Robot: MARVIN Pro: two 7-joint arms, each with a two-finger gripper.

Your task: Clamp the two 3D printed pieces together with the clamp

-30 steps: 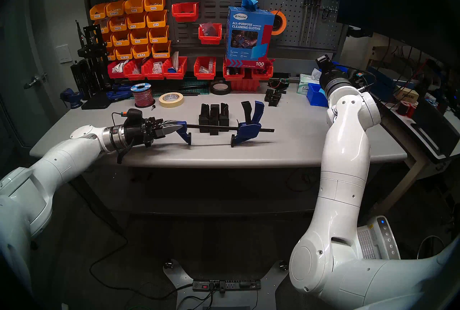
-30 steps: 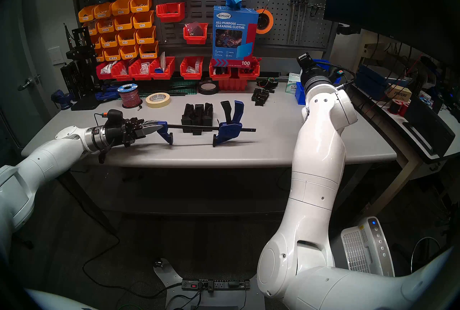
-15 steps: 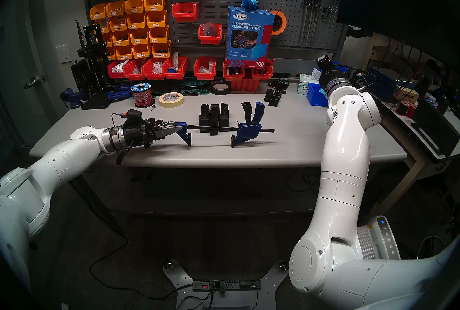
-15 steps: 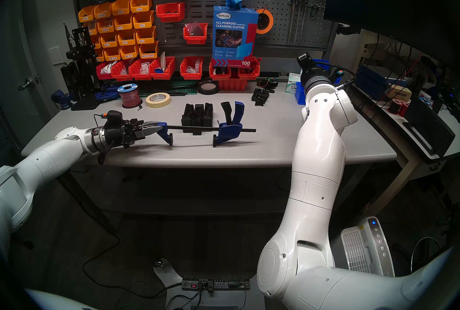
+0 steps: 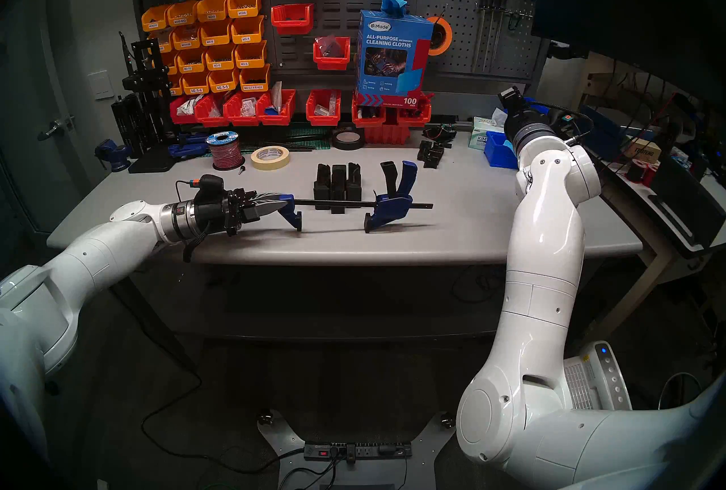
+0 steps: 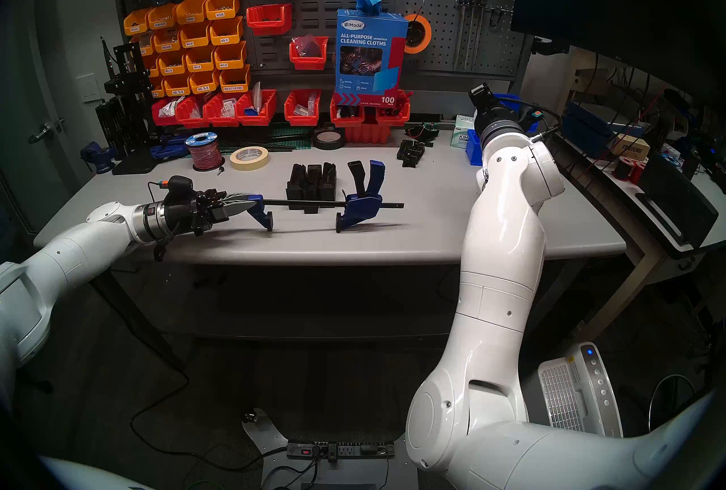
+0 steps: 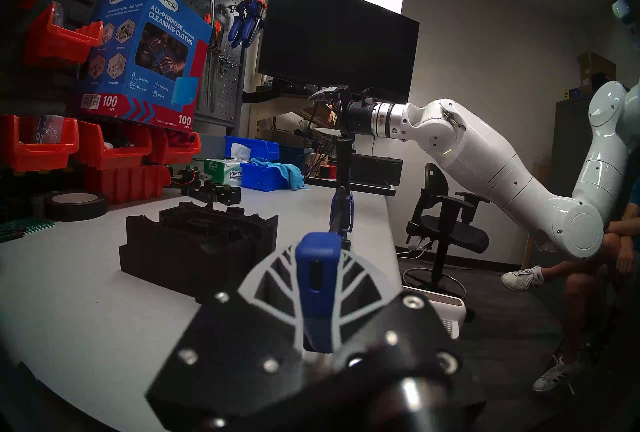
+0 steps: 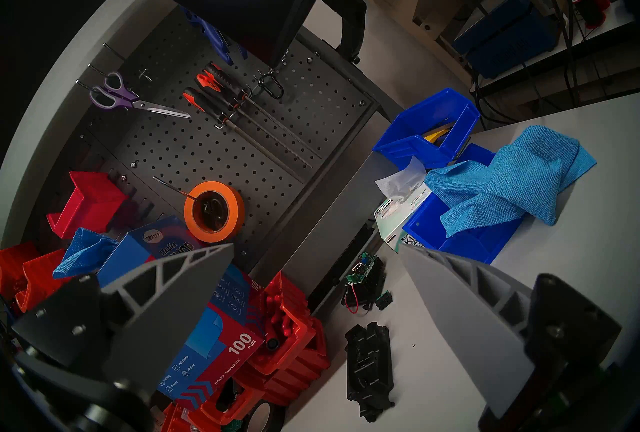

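The clamp (image 5: 393,207) is blue, with a thin black bar (image 5: 334,203). It hangs level just over the grey table (image 5: 451,233), its padded jaws pointing down and its trigger handle pointing up. My left gripper (image 5: 281,202) (image 6: 251,203) (image 7: 317,258) is shut on the blue fixed-jaw end. The two 3D printed pieces (image 5: 338,184) (image 6: 311,182) (image 7: 197,240) stand side by side just behind the bar, between the jaws but farther back. My right gripper (image 8: 317,247) (image 7: 325,112) is raised at the back right, open and holding nothing.
A heap of smaller black parts (image 5: 432,154) lies back right, near a blue bin (image 5: 499,151) with a cloth. A masking tape roll (image 5: 270,158), a red wire spool (image 5: 224,153) and a black tape roll (image 5: 347,139) sit behind. Red bins (image 5: 275,108) line the back.
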